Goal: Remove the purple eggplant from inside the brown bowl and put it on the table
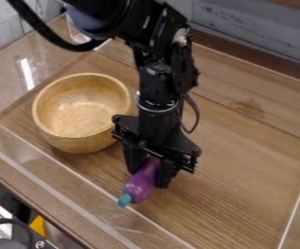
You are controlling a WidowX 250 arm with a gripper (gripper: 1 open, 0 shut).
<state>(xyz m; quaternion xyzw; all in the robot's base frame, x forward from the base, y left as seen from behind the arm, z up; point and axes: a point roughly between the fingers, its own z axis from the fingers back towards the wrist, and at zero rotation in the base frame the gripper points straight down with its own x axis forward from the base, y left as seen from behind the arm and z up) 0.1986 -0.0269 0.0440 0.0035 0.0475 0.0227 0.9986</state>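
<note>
Purple glossy toy eggplant sits pinched in the black gripper's jaws, low over the brown wood-grain surface; its long axis slants down-left, teal stem tip lowest, beside the empty round wooden bowl. Release looks like the remaining step.

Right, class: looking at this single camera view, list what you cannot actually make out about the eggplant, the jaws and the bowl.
- The upper part of the purple eggplant: covered by the gripper, so where the jaws meet it is hidden.
- Whether the eggplant's teal tip touches the table: too small to tell.
- The near-right outer wall of the brown bowl: behind the gripper.
- The arm's upper part: cut off by the top edge.
</note>
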